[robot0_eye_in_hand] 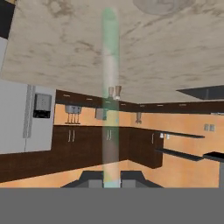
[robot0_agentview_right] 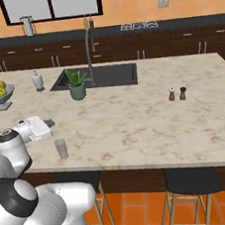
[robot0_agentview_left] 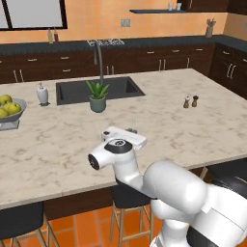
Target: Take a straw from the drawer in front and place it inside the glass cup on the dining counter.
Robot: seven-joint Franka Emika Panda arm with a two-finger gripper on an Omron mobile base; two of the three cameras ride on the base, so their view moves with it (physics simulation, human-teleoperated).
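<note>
The claw [robot0_eye_in_hand: 111, 178] is clamped on the straw [robot0_eye_in_hand: 110, 87], which runs out between its tips, above the glass cup [robot0_agentview_right: 61, 148] on the desk [robot0_agentview_right: 135, 116].

A home kitchen: a marbled island desk [robot0_agentview_left: 202, 120] with a sunken sink [robot0_agentview_left: 99, 89] and tall tap [robot0_agentview_left: 99, 60], dark cabinets [robot0_agentview_left: 159, 60], bar stools [robot0_agentview_right: 193, 184], a fruit bowl [robot0_agentview_left: 9, 111], and a fridge [robot0_eye_in_hand: 24, 116].

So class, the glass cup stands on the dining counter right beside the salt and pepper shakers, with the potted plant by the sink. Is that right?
Not quite. The glass cup stands near the dining counter's front edge, beside the gripper, far from the salt and pepper shakers; the right base view shows this. The potted plant is indeed by the sink.
</note>
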